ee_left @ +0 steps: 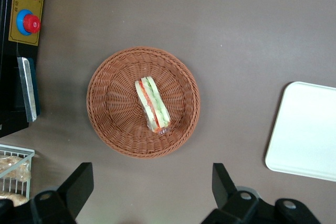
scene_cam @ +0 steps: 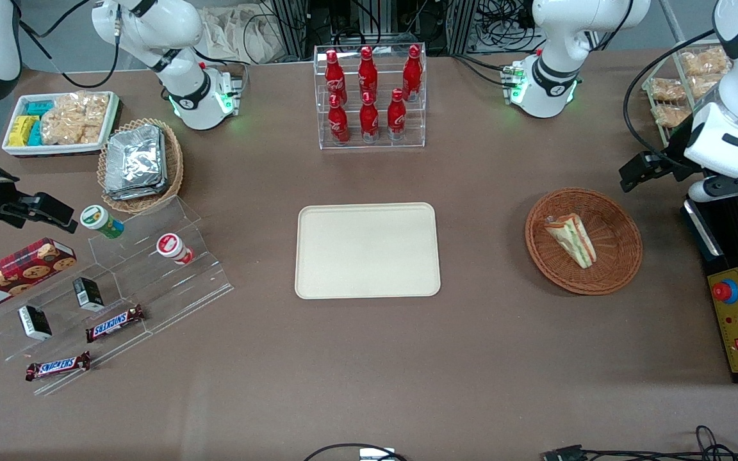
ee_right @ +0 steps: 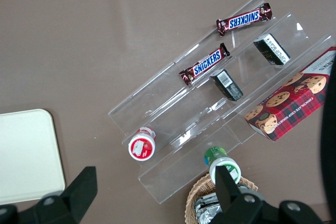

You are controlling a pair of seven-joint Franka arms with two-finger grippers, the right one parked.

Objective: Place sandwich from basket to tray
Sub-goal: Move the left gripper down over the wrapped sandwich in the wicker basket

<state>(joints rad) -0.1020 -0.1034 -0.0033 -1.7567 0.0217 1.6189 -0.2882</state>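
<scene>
On the brown tabletop [scene_cam: 471, 358], in the front view, the sandwich [scene_cam: 572, 238] is lying on its side in the brown wicker basket [scene_cam: 619, 256] toward the working arm's end, its wrapped wedge resting near the middle where a grasp from above can reach it. The cream tray [scene_cam: 318, 282] is sitting bare at the centre of the tabletop, well apart from the basket, evidently left free as the drop spot. The left arm is hanging high above the tabletop's edge beside the basket; its gripper is plain to see in this view.

In the left wrist view, the camera is looking straight down on the basket [ee_left: 110, 124], with the sandwich [ee_left: 152, 104] showing its green and orange-red filling stripes. The gripper [ee_left: 149, 190] is hovering well above, its fingers [ee_left: 79, 184] spread wide and holding nothing, seemingly poised for a descent; the pick has not yet begun. A corner of the tray [ee_left: 294, 145] is showing, apart from the basket.

In the right wrist view, neither sandwich nor basket is appearing; a corner of the tray [ee_right: 26, 161] is showing, along with the clear stand of snacks.
</scene>
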